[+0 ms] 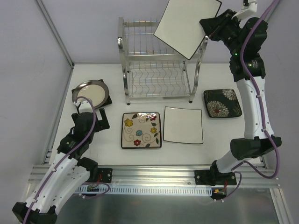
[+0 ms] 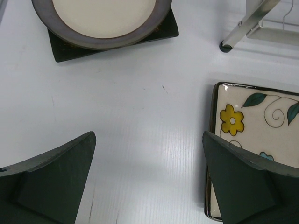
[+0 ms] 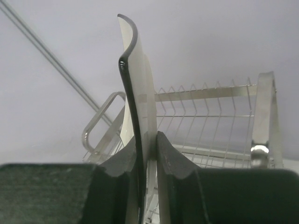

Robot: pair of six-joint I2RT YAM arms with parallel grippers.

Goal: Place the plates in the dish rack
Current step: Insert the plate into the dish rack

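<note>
White plate (image 1: 187, 25) held up over the dish rack (image 1: 159, 77), five more plates waiting on the bench (image 1: 219, 135)

The rack stands empty at the back of the bench, so loading looks barely begun; the white plate hangs tilted above the rack's right top corner, turned on edge, probably so it can drop between the wires. On the bench lie a second white plate (image 1: 183, 125), a cream flowered plate (image 1: 141, 130) beside it, a dark plate with white flowers (image 1: 222, 102) to the right, and a round cream plate (image 1: 91, 92) stacked on a dark square one (image 2: 70, 46) at the left. The right gripper (image 1: 208, 30) is clamped on the raised plate's rim; the left gripper (image 2: 149, 140) hovers spread wide over bare bench between the stack and the flowered plate, likely ready for the next pick
</note>
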